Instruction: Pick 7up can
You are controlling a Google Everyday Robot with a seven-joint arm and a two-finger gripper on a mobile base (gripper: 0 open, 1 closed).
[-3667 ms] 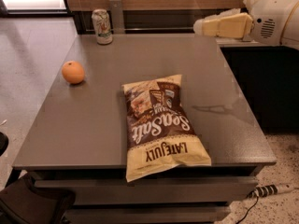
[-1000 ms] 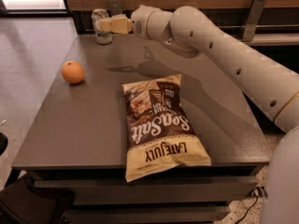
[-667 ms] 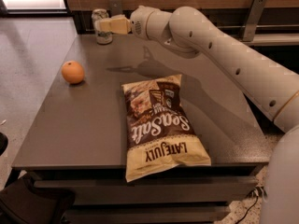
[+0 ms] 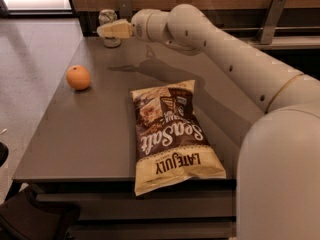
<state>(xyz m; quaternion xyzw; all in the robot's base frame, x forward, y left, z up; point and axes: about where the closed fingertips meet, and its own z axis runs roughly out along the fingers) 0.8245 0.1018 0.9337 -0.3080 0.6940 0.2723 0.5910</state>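
The 7up can stands upright at the far left corner of the dark grey table. Its silver top and whitish body show above and below my gripper. My gripper reaches in from the right on the white arm and lies across the can's middle, level with it. The gripper hides the can's middle band. I cannot tell whether it touches the can.
An orange sits near the table's left edge. A Late July Sea Salt chip bag lies flat at the front centre. A wooden wall with a metal bracket runs behind the table. Floor lies to the left.
The arm swung in from the far right to the can. Over the last second the gripper moved slightly left, so it now covers the can's middle.
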